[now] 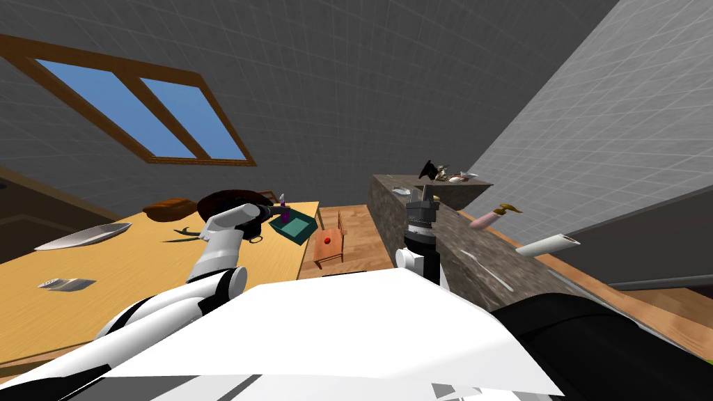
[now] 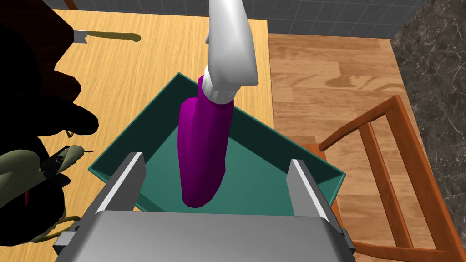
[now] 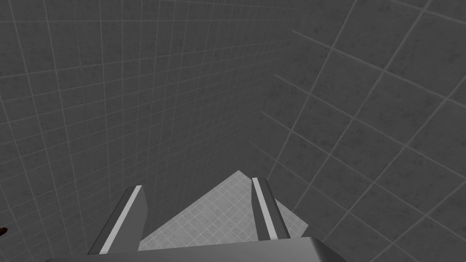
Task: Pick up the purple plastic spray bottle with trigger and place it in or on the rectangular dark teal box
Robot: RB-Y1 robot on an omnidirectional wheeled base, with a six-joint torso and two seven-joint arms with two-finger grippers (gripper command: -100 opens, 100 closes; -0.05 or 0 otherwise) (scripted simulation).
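Note:
The purple spray bottle, with a white trigger head, stands in the dark teal box at the corner of the wooden table. My left gripper is open just above the box. Its fingers stand on either side of the bottle, clear of its sides. In the head view the left gripper is by the bottle over the teal box. My right gripper is raised above the counter, open and empty.
A wooden chair stands just beside the box, off the table's edge. A black object and a knife lie on the table near the box. A dark stone counter with several small items runs along on the right.

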